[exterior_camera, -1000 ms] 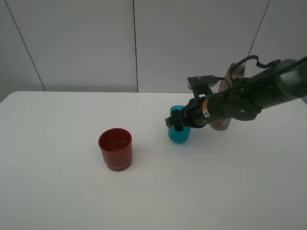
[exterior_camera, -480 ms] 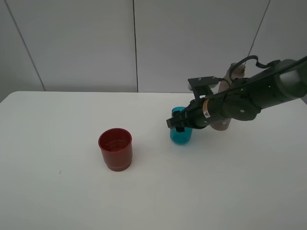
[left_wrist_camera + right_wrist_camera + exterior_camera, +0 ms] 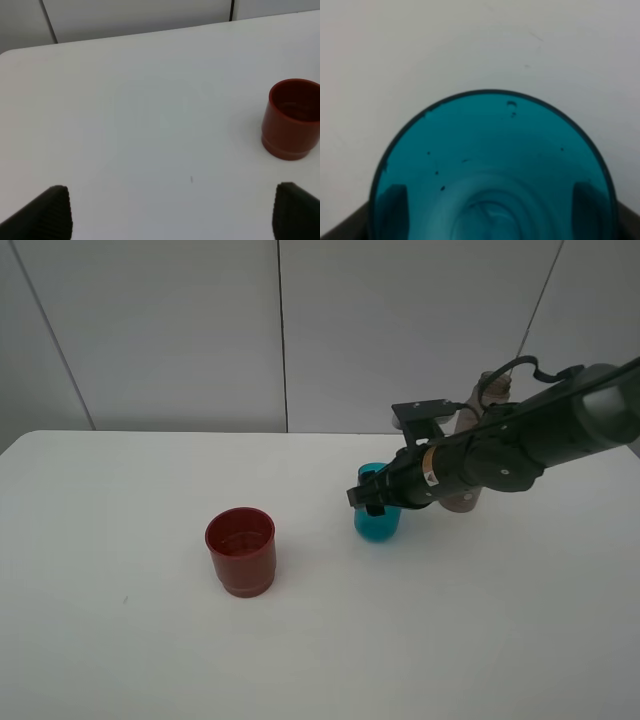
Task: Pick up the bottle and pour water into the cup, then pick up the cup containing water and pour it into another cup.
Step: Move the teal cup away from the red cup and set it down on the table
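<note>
The teal cup stands on the white table right of centre and fills the right wrist view, with a little water at its bottom. My right gripper is shut on the cup near its rim, and its fingers show through the cup wall on either side. The red cup stands upright to the left, apart from both arms, and also shows in the left wrist view. The smoky bottle stands behind my right arm, mostly hidden. My left gripper is open and empty.
The white table ends at a grey panelled wall close behind the bottle. My right arm reaches in from the right edge across the bottle's front.
The teal cup and my right gripper shifted slightly to the right a second ago and have stayed still since. The red cup has not moved.
</note>
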Robot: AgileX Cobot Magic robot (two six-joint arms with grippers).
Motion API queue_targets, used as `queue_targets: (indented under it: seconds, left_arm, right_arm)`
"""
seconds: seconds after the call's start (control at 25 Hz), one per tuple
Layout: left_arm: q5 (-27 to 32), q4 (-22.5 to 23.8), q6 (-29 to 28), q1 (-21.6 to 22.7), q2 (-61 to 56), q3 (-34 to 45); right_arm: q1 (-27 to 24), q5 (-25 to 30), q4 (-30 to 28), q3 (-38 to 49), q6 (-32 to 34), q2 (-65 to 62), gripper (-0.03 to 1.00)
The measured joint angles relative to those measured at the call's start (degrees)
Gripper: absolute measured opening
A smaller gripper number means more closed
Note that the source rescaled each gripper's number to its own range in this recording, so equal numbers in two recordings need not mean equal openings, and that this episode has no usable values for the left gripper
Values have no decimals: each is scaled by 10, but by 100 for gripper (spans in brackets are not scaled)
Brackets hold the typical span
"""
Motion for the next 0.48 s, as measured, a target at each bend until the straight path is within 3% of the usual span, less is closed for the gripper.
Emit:
queue_targets:
  seconds: [0.48]
  left_arm:
    - [0, 0, 0, 0, 0, 0]
  right_arm:
    - [0, -11, 0, 0, 0, 4, 13]
